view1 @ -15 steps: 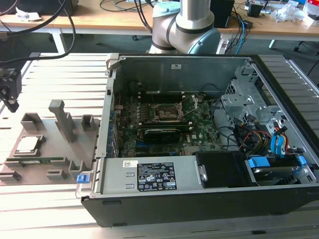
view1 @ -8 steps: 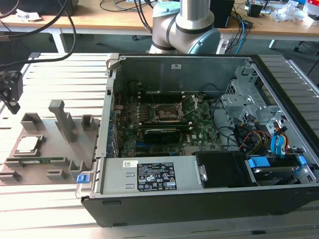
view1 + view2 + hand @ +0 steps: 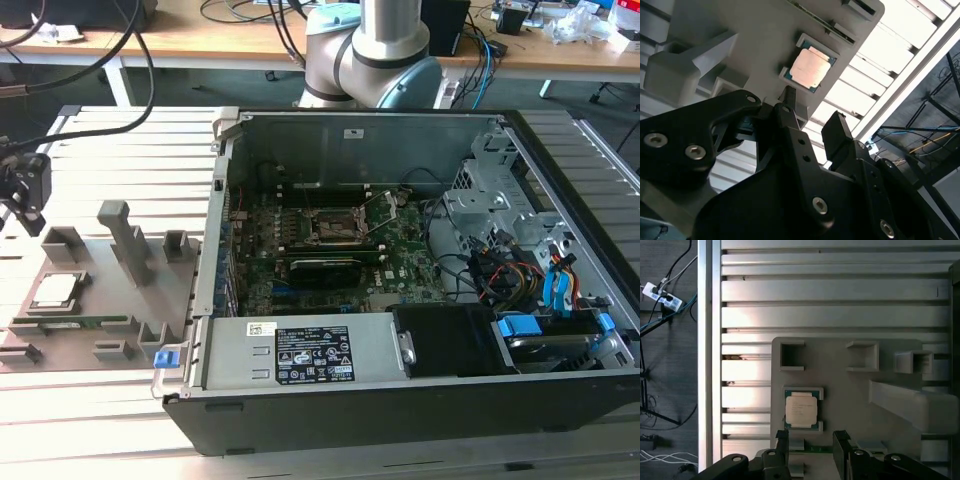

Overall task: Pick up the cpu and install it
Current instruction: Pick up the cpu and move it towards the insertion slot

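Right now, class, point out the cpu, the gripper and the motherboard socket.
cpu (image 3: 801,410): first wrist view, centre of silvery plate.
gripper (image 3: 811,436): first wrist view, midway between fingertips.
motherboard socket (image 3: 335,226): exterior view, socket centre.

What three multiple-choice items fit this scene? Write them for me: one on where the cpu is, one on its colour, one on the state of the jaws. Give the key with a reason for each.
1. Where does the cpu lie?
A. In the motherboard socket.
B. In a recess of the grey holder plate.
C. Between the jaws.

2. What colour is the cpu's top?
A. Black.
B. Red.
C. Silvery.

3. How do the jaws stand?
A. Apart, with nothing between them.
B. Shut on the cpu.
C. Shut on a memory stick.

Key:
1 B: both wrist views show it seated in the plate's recess.
2 C: its top shines like pale metal.
3 A: the first wrist view shows a bare gap between them, clear of the cpu.
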Available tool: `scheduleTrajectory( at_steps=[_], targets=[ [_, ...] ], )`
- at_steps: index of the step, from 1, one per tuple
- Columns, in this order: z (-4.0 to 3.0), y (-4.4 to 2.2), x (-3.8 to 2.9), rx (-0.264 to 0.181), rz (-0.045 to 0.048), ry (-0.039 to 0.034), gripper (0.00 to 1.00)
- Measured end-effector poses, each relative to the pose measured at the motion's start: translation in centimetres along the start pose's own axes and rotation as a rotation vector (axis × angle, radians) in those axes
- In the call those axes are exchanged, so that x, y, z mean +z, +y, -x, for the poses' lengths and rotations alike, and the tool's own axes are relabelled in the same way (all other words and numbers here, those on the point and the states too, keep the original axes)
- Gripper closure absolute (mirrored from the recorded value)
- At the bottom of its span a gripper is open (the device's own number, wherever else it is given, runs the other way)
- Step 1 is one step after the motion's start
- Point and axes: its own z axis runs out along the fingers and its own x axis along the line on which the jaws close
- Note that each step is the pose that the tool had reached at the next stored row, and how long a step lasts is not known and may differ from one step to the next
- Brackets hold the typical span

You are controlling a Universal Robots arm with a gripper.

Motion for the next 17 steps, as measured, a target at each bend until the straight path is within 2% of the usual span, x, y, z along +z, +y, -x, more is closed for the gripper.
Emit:
scheduleTrajectory(
  at_steps=[2, 5, 6, 11, 14, 17],
  targets=[
    [0.0, 0.0, 0.2, 0.0, 0.0003, 0.0, 0.52],
    [-0.1, -0.01, 0.39, 0.0, 0.0103, 0.0001, 0.52],
    [-0.15, -0.05, 0.56, 0.0, 0.0111, -0.0001, 0.52],
    [-0.4, -0.21, 1.34, -0.006, 0.011, 0.0, 0.52],
    [-0.53, -0.25, 1.57, -0.007, 0.0109, 0.0002, 0.52],
    [-0.74, -0.28, 2.31, -0.008, 0.0109, 0.0001, 0.52]
  ],
)
